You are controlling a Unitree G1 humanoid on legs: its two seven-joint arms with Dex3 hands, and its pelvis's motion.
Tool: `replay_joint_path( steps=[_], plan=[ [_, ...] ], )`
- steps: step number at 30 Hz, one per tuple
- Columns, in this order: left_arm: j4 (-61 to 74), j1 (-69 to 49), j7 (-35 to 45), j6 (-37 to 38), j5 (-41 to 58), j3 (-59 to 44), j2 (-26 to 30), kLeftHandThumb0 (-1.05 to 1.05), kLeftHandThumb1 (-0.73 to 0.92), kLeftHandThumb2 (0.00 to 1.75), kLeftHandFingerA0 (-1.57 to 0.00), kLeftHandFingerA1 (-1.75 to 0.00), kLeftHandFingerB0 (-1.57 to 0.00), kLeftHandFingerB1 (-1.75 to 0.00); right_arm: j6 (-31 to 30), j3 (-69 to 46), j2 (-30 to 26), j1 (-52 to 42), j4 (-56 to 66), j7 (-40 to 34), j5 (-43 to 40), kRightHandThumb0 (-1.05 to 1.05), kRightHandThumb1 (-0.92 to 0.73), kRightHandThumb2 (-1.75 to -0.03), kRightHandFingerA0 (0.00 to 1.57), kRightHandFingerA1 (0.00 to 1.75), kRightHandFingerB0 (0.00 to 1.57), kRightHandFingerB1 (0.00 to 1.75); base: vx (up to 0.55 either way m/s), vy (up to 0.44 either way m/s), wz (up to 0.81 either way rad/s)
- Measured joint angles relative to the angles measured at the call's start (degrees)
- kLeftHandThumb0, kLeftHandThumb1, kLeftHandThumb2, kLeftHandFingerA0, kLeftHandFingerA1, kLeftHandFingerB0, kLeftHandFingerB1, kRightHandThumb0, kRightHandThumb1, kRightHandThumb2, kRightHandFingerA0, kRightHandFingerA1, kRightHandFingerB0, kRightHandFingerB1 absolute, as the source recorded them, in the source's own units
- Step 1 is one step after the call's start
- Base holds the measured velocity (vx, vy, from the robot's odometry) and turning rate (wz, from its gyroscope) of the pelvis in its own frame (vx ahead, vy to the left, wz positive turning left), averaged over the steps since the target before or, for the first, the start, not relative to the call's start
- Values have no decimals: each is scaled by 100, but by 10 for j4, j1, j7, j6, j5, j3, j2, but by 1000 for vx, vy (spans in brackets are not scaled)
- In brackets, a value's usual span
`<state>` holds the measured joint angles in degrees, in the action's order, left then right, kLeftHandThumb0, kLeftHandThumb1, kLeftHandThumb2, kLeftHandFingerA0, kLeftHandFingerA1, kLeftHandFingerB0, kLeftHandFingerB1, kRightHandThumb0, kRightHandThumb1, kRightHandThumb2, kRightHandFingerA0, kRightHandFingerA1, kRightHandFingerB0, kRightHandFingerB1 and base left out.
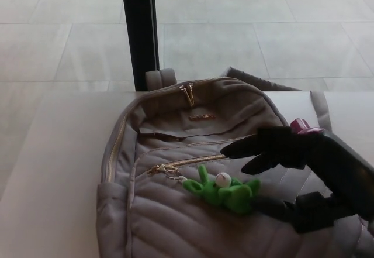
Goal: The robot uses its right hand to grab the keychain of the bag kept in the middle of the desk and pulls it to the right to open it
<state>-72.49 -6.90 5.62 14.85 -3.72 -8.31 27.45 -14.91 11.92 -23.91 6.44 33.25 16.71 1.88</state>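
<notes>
Far left I see bare desk (52, 170), pale, nothing of my left hand in view. Black post (139, 33) stands behind the desk edge, tiled floor (263, 30) beyond. Grey quilted bag (175, 211) lies flat mid-desk, top toward the post, gold zipper pulls (187, 93) at its top. Front pocket zip (187, 163) runs across the bag, slider at its left end, pocket reads closed. Green frog keychain (223, 190) hangs off that slider by a small ring, lying on the bag front just right of it, white eye up. My right hand (292, 170) comes in from the right: upper fingers (248, 150) spread and hovering just above the frog, not touching it that I can see; thumb (280, 208) lies low on the bag, right beside the frog's lower edge. Fingers apart, nothing clamped. Pink object (301, 126) peeks out behind the hand, mostly hidden. Bag strap (318, 107) trails on the desk at far right.
</notes>
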Motion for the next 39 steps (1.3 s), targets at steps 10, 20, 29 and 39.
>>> replay_joint_path(
  steps=[10,20,29,39],
  plan=[
    [1,2,1,2,-1,5,-1,-57,56,57,-82,-70,-74,-47,34,13,-25,-18,-20,1,56,-78,-65,-60,61,73,57,45,0,0,0],
    [2,2,1,3,-2,10,-1,-60,56,58,-83,-67,-72,-46,69,11,-58,-18,-53,-13,125,-77,-68,-61,61,94,56,44,0,0,0],
    [-3,2,0,4,-6,18,-1,-60,57,58,-81,-63,-71,-44,81,28,-48,-30,-47,-27,172,-79,-67,-61,63,82,56,43,0,0,0],
    [4,-3,1,8,-5,21,-1,-63,59,59,-79,-59,-69,-44,82,53,-34,-49,-37,-41,220,-78,-67,-61,79,105,57,46,0,0,0]
  ],
)
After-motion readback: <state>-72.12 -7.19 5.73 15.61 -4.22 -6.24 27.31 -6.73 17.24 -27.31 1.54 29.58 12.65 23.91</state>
